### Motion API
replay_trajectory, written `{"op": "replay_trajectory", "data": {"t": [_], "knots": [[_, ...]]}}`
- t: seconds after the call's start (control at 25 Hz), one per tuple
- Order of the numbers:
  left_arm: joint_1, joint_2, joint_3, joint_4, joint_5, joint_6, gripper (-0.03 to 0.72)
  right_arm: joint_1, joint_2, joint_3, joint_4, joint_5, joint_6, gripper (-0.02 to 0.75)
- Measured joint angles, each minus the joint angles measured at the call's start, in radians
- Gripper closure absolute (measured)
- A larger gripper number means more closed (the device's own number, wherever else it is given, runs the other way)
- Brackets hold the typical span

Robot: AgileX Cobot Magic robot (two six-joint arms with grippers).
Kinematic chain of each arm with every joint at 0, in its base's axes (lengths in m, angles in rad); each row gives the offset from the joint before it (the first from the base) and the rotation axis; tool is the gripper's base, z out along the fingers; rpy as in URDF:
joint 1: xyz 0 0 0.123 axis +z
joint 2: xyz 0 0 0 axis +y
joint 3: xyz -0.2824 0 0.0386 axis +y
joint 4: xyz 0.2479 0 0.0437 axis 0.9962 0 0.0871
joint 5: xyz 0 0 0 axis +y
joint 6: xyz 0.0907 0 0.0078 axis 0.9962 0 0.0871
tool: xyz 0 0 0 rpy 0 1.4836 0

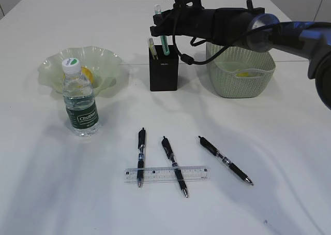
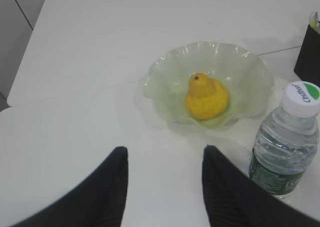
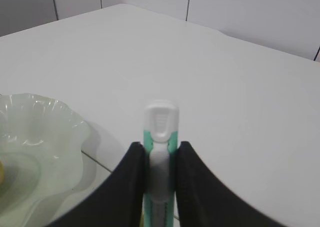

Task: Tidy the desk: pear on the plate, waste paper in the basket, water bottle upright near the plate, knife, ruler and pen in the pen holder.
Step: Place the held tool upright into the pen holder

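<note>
My right gripper point(image 1: 162, 26) point(image 3: 160, 146) is shut on the knife point(image 1: 164, 42) point(image 3: 160, 118), a green and white utility knife held upright. The knife's lower end reaches the mouth of the black pen holder point(image 1: 164, 70). The yellow pear point(image 2: 206, 98) lies in the pale green plate point(image 1: 107, 58) point(image 2: 167, 79). In front of the plate the water bottle point(image 1: 80, 101) point(image 2: 286, 149) stands upright. My left gripper point(image 2: 165, 149) hangs open and empty over bare desk near the plate. The clear ruler point(image 1: 166, 174) lies near the front with two pens point(image 1: 140, 156) point(image 1: 174, 165) across it.
A third pen point(image 1: 225, 160) lies right of the ruler. The sage-green basket point(image 1: 257, 79) stands right of the pen holder, under my right arm, with something yellowish point(image 1: 243, 73) inside. A pale stick point(image 1: 151, 43) stands in the holder.
</note>
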Motion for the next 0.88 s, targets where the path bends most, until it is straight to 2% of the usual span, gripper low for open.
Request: {"op": "replay_trajectory", "data": {"t": [0.88], "knots": [[0.0, 0.0, 0.0, 0.0, 0.0, 0.0, 0.347, 0.0, 0.02, 0.002, 0.012, 0.0, 0.002, 0.592]]}}
